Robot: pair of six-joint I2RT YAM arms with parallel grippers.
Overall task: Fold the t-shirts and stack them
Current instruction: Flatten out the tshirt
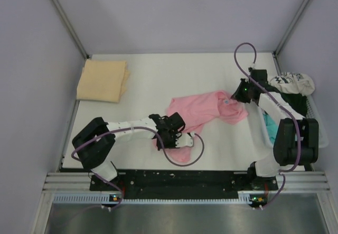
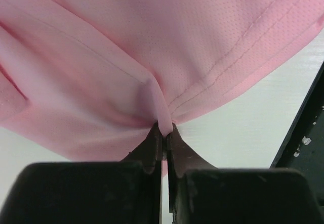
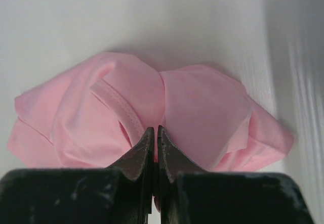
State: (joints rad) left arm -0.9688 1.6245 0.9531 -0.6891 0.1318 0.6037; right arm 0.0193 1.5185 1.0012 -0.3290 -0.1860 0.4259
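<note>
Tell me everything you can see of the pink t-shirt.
The pink t-shirt is light pink, fine-meshed cloth with stitched hems. It is crumpled and unfolded, running diagonally over the white table between the two arms. The left gripper is shut on a pinch of cloth beside a hem at its near end. The right gripper is shut but empty above a bunched fold at its far right end.

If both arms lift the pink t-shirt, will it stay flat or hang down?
Probably floppy: the pink t-shirt bunches into folds at the left gripper and under the right gripper, so it would likely sag between them. Its fine mesh weave looks thin and light. The left gripper pinches only a small pleat, so a quick pull might slip it free.
</note>
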